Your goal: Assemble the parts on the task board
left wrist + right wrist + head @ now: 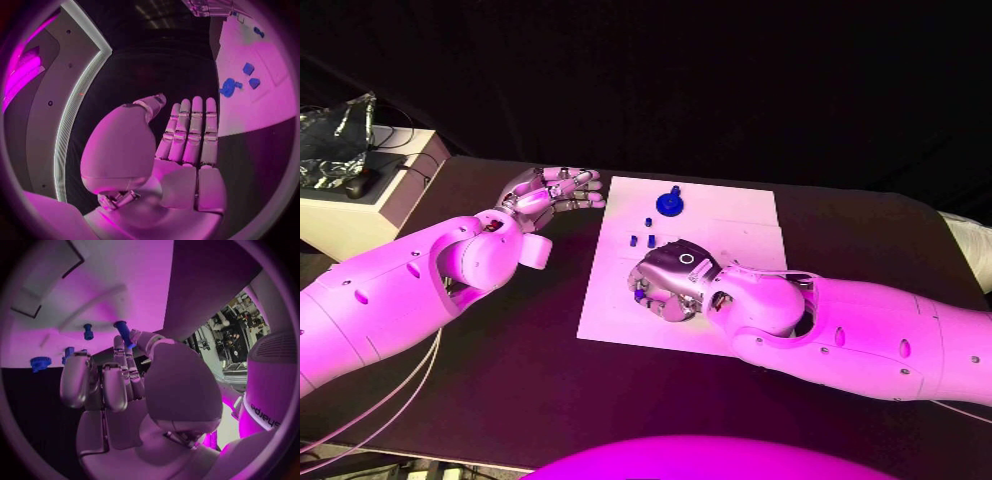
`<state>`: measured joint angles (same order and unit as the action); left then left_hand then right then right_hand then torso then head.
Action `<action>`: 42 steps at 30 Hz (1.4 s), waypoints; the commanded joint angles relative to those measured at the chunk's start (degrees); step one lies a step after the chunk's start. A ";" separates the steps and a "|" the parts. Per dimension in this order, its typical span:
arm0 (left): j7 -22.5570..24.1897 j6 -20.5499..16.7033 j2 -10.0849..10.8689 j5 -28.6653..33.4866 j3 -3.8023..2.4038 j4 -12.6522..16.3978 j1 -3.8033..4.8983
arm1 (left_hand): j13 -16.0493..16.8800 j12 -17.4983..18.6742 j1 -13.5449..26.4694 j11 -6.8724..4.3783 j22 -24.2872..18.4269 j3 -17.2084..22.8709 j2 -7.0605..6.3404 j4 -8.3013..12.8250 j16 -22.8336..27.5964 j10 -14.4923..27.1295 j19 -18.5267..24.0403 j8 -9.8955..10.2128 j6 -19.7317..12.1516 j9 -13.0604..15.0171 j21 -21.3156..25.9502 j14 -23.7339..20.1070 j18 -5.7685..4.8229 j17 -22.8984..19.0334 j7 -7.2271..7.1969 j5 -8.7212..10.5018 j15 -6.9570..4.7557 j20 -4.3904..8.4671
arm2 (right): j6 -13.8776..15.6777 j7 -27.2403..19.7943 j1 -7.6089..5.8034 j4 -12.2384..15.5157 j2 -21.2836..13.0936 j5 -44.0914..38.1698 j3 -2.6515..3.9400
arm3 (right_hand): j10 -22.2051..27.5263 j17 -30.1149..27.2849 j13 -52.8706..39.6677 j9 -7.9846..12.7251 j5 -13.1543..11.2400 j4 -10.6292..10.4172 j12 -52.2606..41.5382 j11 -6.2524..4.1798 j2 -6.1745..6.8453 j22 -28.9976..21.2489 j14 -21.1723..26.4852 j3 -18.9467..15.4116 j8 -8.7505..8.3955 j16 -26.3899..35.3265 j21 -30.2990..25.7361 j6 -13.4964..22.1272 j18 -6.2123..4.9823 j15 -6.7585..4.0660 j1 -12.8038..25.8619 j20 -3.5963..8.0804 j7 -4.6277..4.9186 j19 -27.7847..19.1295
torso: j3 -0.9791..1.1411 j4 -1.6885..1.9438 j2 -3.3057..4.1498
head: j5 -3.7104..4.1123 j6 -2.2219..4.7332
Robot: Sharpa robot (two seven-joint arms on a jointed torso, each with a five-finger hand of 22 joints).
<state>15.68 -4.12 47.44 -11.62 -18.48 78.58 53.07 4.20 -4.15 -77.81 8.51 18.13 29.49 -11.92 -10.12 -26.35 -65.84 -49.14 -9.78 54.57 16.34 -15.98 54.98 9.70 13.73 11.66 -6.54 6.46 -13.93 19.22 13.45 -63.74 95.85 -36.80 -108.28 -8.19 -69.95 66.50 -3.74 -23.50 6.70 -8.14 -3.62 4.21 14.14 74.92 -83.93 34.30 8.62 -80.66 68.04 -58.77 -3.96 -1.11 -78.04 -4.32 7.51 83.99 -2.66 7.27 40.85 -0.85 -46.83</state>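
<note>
The right hand is held low over the task board, at the board's near half, and a blue peg is pinched between its thumb and a fingertip, as the right wrist view shows. The left hand is held just off the board's left edge, flat, with its fingers straight and side by side and nothing in it.

The step in hand is judged to be the letting go of the picked peg at its seat. The next move calls for the hand to be opened and the peg left where it is; which hole is meant cannot be told.

On the board, beyond the right hand, one blue gear-like part and three small pegs can be counted in the head view. More parts may be hidden under the right hand.
</note>
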 commanded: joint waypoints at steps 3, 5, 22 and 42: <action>0.21 0.76 -0.01 0.17 -0.04 0.17 0.02 | 0.07 0.27 -0.30 0.13 -0.05 -0.21 0.21 -0.25 0.32 0.28 -0.28 -0.12 -0.06 -0.05 0.36 0.44 0.74 0.05 0.15 0.03 -0.04 -0.06 | 1.57 -2.01 0.12 -0.02 0.07 1.03 -0.06 | 1.61 -0.24 0.02 0.29 -1.05 -0.43 0.14 0.16 1.31 4.07 -1.55 -1.08 -0.72 -0.12 -0.74 1.22 -0.22 0.64 0.66 -0.59 -0.19 1.06 | 0.03 -0.04 0.05 | -0.01 -0.07; 0.12 0.83 0.00 0.17 -0.04 0.18 0.02 | 0.07 0.27 -0.30 0.13 -0.05 -0.21 0.21 -0.25 0.32 0.28 -0.28 -0.12 -0.06 -0.05 0.36 0.44 0.74 0.05 0.15 0.03 -0.04 -0.06 | 1.62 -2.06 0.13 -0.05 0.04 1.12 -0.07 | 1.94 -0.30 0.00 0.38 -1.33 -0.46 0.13 0.20 1.44 3.99 -1.53 -1.31 -0.91 -0.11 -0.92 1.53 -0.25 0.67 0.68 -0.63 -0.23 1.03 | 0.05 -0.06 0.02 | -0.01 -0.11; -0.22 1.04 0.15 0.13 -0.04 0.13 0.02 | 0.08 0.27 -0.34 0.14 -0.13 -0.25 0.25 -0.30 0.43 0.29 -0.41 -0.12 -0.06 -0.07 0.44 0.49 0.76 0.14 0.15 0.03 -0.04 -0.04 | 5.76 -0.96 0.14 0.71 -1.73 1.00 -0.08 | 10.32 -2.17 0.05 2.40 -1.11 -1.62 0.06 1.71 -0.72 2.25 -1.07 -12.72 -3.00 0.50 -4.70 3.02 -0.83 1.88 -3.02 -1.79 -0.32 0.54 | 0.15 -0.02 0.03 | 0.23 0.07; 0.45 1.11 0.32 0.19 -0.02 0.09 -0.38 | 0.09 0.26 -0.40 0.13 -0.20 -0.29 0.28 -0.32 0.52 0.28 -0.52 -0.13 -0.04 -0.08 0.52 0.55 0.76 0.23 0.13 0.04 -0.05 -0.03 | 8.59 -4.30 -4.46 6.40 -13.49 29.18 1.47 | -5.97 -0.24 -4.15 4.58 3.88 -8.33 -7.15 -0.94 -1.89 3.17 -1.66 -17.40 -2.49 -0.70 -3.28 0.66 -0.60 -0.14 -7.87 -0.21 0.77 1.34 | 0.05 -0.49 -0.44 | 1.69 0.95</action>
<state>15.26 -3.97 47.78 -11.63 -18.47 78.50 52.77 4.21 -4.15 -77.81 8.51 18.02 29.33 -11.92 -10.28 -26.13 -65.84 -49.13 -9.78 54.57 16.35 -15.77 54.98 9.70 13.87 11.66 -6.54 6.46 -13.93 27.67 11.10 -67.88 102.10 -49.77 -91.24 -6.74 -73.75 65.92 -7.29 -18.75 10.22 -16.50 -10.06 4.43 11.96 74.90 -84.05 16.63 5.75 -81.12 64.38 -57.91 -3.96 -0.86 -86.53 -4.90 8.64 83.98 -2.59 6.99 40.64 0.47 -46.03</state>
